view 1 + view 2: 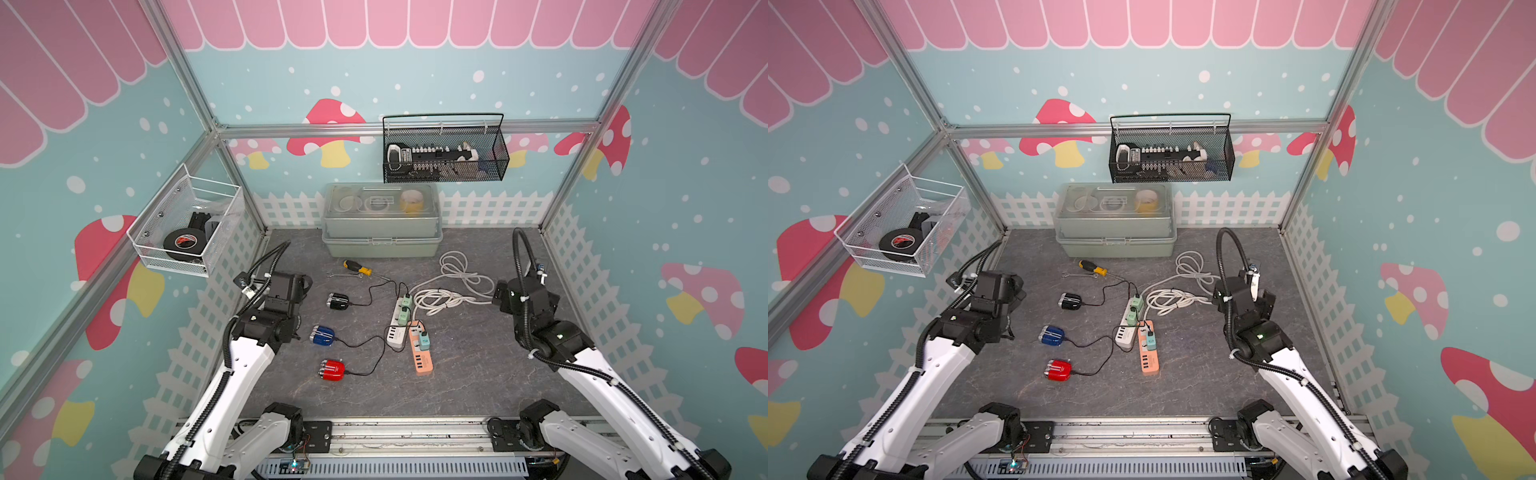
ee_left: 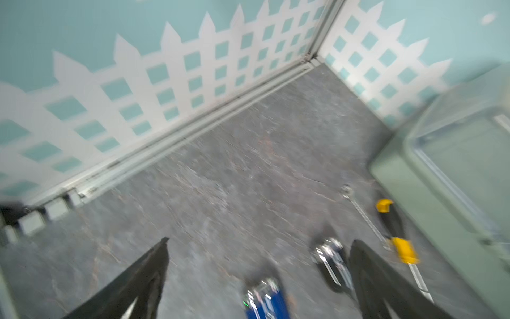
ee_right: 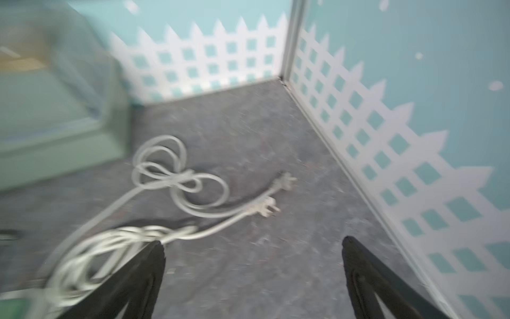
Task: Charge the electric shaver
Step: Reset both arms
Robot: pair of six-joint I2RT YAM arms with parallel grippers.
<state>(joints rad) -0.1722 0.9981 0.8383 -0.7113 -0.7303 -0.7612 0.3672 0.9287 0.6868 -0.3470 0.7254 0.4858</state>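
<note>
**Left gripper** — jaws spread wide, nothing between them — hovers over bare desk near the left wall. The black shaver lies just beside one finger. The blue shaver lies nearer the arm's base, and the red shaver nearer still. In both top views a thin black cord runs from each shaver toward the white power strip and orange power strip at mid-desk. **Right gripper** — likewise spread, empty — hangs beside the coiled white cable, well apart from the shavers.
</note>
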